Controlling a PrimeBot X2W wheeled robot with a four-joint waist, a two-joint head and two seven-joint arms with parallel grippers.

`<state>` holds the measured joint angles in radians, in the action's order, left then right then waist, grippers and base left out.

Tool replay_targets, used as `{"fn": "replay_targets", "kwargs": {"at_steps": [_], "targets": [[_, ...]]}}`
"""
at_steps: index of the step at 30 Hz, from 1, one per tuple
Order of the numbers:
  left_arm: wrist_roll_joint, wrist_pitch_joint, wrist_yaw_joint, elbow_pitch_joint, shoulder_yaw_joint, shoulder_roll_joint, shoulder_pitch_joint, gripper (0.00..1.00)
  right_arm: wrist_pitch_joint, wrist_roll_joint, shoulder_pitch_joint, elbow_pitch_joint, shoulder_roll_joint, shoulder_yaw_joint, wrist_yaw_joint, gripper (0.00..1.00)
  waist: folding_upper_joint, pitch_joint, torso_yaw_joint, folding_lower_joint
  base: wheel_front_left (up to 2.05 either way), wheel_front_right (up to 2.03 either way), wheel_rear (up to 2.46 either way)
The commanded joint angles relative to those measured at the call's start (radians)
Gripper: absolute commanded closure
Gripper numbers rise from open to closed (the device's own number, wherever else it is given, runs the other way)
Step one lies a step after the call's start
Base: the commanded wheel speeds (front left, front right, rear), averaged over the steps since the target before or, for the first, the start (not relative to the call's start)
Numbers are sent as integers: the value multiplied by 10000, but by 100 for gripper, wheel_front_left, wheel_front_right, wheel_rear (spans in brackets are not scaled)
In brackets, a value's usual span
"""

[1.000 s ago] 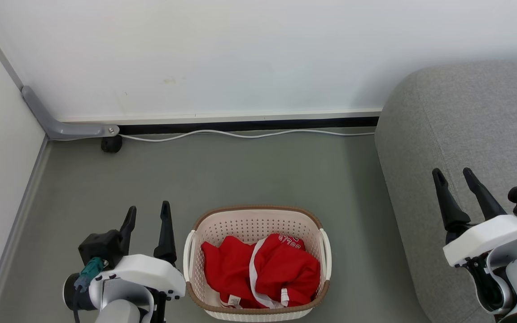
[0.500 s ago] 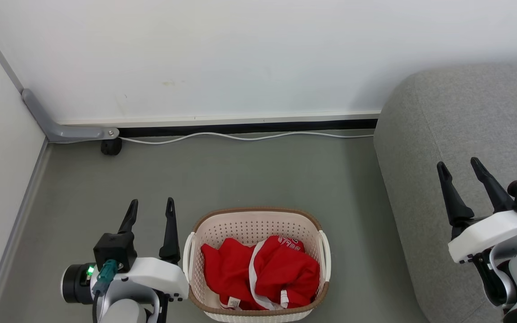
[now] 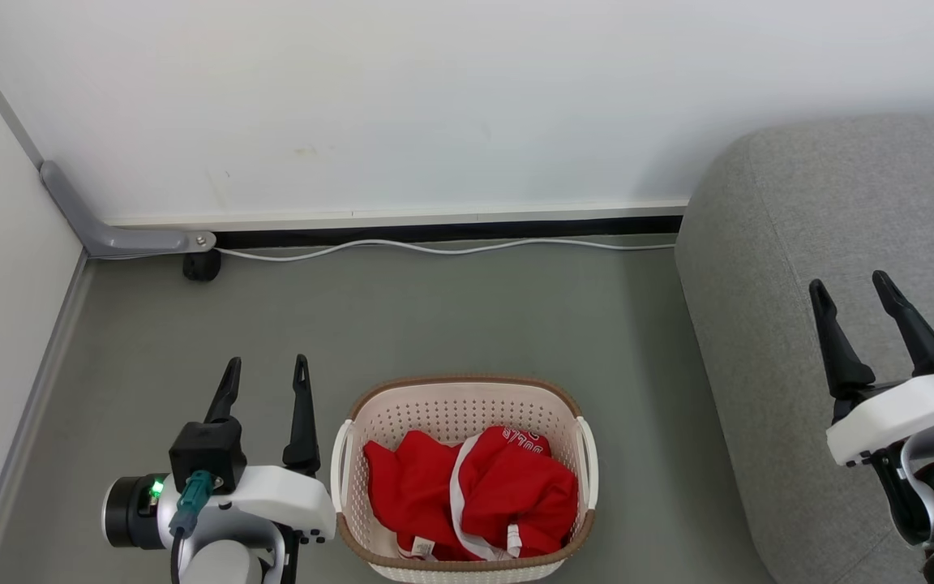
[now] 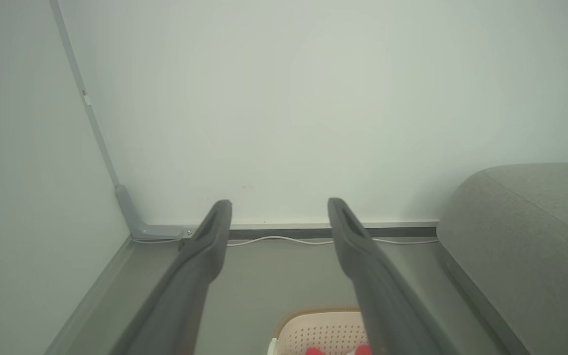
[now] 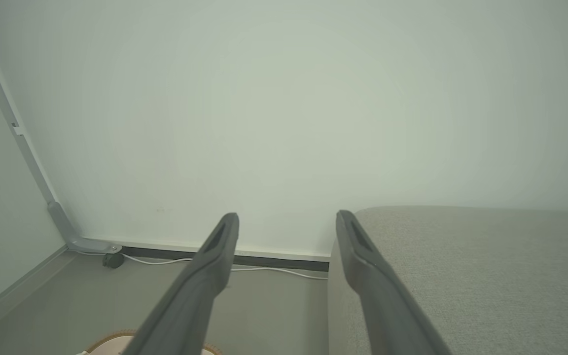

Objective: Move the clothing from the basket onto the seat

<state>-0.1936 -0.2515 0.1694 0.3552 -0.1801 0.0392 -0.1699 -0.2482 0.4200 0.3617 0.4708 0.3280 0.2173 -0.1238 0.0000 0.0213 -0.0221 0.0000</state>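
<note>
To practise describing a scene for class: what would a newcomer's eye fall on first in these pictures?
The bright red fabric clothing with white trim stands out first, heaped in the cream-white perforated plastic basket on the grey floor, bottom centre of the head view. Next comes the large light-grey upholstered seat on the right. The open left gripper hovers beside the basket, the open right gripper near the seat.

Red white-striped clothing (image 3: pixel 475 495); cream perforated basket (image 3: pixel 451 405); grey seat (image 3: pixel 832 211).

The white-wristed left gripper (image 3: pixel 266 362) with two long dark fingers and the matching right gripper (image 3: pixel 849 281) both stand with jaws spread, empty.
</note>
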Motion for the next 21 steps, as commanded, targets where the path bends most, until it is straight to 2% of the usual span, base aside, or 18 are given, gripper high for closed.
{"fn": "replay_targets", "kwargs": {"at_steps": [1,14,19,21], "targets": [[37,-103,69,-282,302,110,-336,0,-135,-93,177,-191,151,77,-69,0,0,13,6,0,0,0,0],[-230,-103,137,-368,-142,110,-334,0,-136,45,204,-636,284,-117,-69,0,0,515,-24,0,0,0,0],[-431,-103,414,-456,-705,110,-449,0,-136,197,344,-1159,490,-283,-69,0,0,1173,-53,0,0,0,0],[-567,-103,649,-516,-1065,110,-544,0,-136,329,434,-1467,637,-355,-69,0,0,1575,-82,0,0,0,0]]}}
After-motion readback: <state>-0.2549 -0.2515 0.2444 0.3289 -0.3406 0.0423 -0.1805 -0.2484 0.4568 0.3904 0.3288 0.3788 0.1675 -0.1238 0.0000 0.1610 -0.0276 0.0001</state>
